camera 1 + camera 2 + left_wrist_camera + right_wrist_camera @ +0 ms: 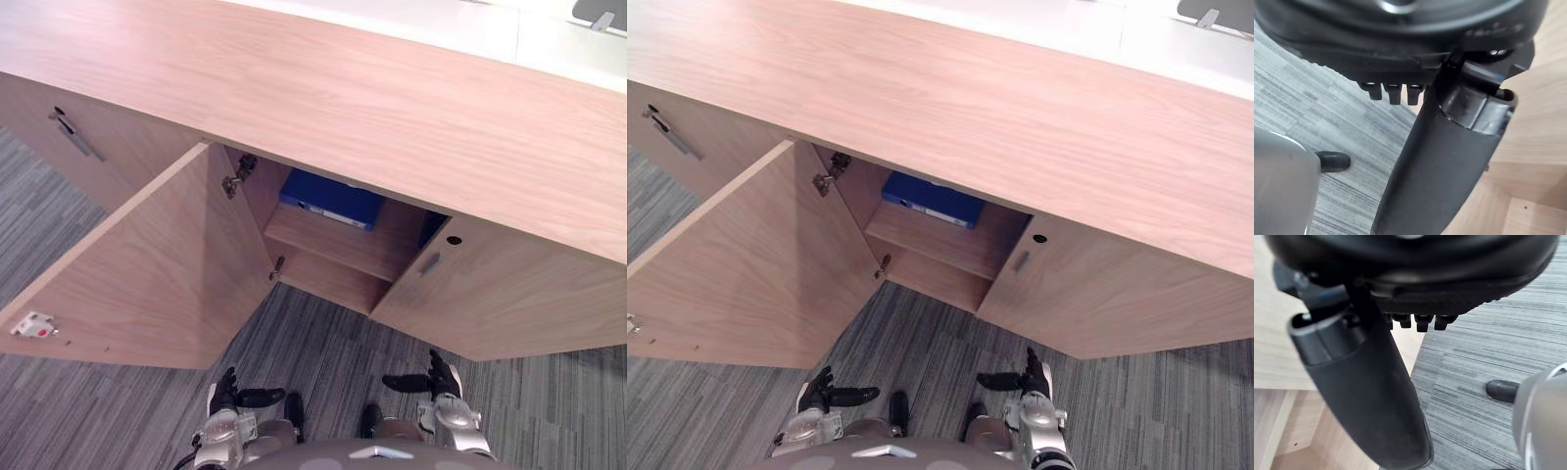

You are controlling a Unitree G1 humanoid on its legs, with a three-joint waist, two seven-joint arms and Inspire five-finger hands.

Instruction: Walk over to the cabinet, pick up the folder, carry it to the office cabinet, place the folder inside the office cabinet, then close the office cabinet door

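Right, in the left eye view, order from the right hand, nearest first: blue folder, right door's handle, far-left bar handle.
From the right hand:
1. Right door's handle, directly ahead of it.
2. Blue folder, lying on the shelf inside.
3. Bar handle, far left.

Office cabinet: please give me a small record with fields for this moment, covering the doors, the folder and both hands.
cabinet: low, light wood, long top
left door: swung wide open
right door: closed
folder: blue, lying on the upper shelf inside
left hand: low before the cabinet, over the grey carpet, open, holding nothing
right hand: low on the other side, open, holding nothing
step left: close the left door
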